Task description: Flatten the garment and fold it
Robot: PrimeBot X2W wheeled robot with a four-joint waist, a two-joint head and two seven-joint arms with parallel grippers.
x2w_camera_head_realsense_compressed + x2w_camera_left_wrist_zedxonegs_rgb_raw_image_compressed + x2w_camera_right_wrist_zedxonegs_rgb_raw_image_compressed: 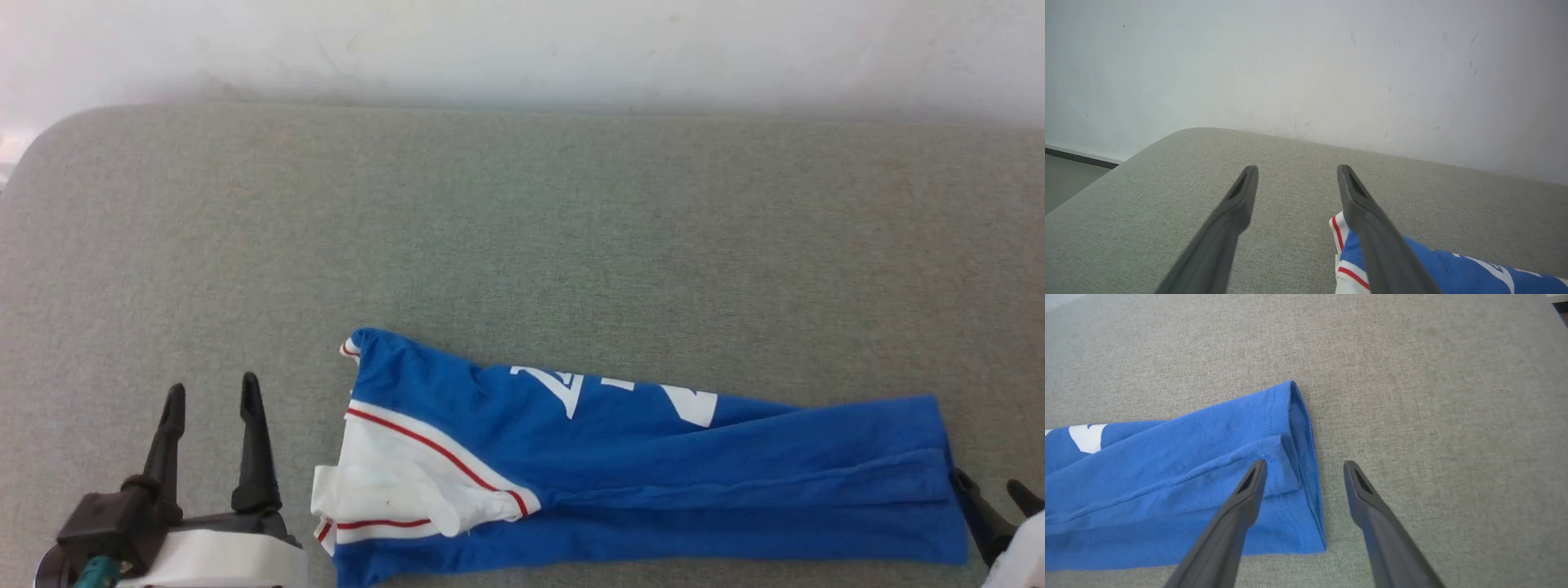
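Blue garment [653, 474] folded on grey fabric [522, 229], left gripper [212, 390] spread, right gripper [985, 479] spread

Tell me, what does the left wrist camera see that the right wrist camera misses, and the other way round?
Left wrist view, not the right: a pale scuffed wall, the red-and-white trim of the royal-blue jersey T-shirt, and the open left gripper. Right wrist view, not the left: the shirt's stitched blue hem and the open right gripper. Both: the grey woven fabric surface, blue cloth, white lettering.
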